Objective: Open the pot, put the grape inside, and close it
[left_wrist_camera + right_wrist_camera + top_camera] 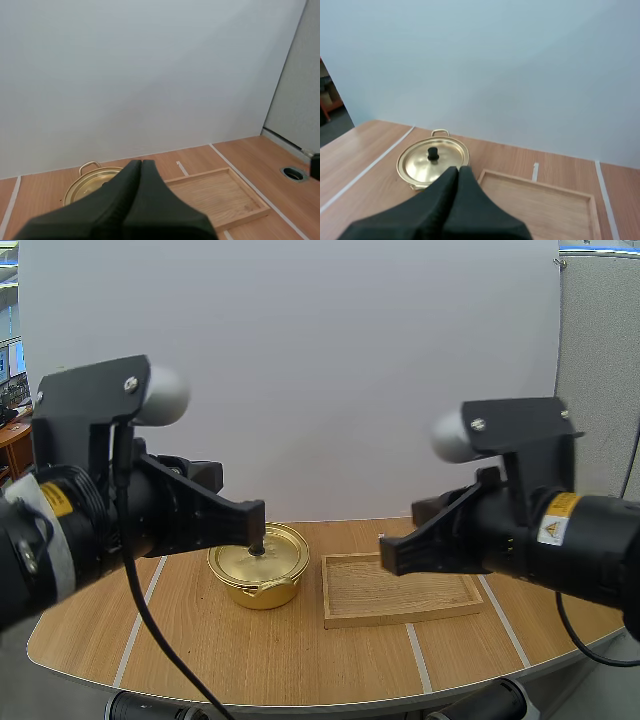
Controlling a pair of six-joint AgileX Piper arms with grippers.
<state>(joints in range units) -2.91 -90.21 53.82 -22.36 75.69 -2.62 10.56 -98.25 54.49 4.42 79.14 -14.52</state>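
A gold pot [259, 567] with its lid on and a black knob [433, 153] stands on the table left of centre. My left gripper [256, 523] hangs shut above the table, in line with the pot; its fingers lie together as one dark wedge [140, 170] in front of the pot [92, 183]. My right gripper [386, 553] is shut too, raised over the wooden tray's [400, 591] left part. Its wedge [458, 175] points between the pot [432, 162] and the tray [545, 205]. The tray holds nothing.
White tape lines [143, 618] run across the wooden table [300, 660]. A round hole [293, 173] is set in the table top to the right of the tray [220, 195]. A white wall stands behind the table.
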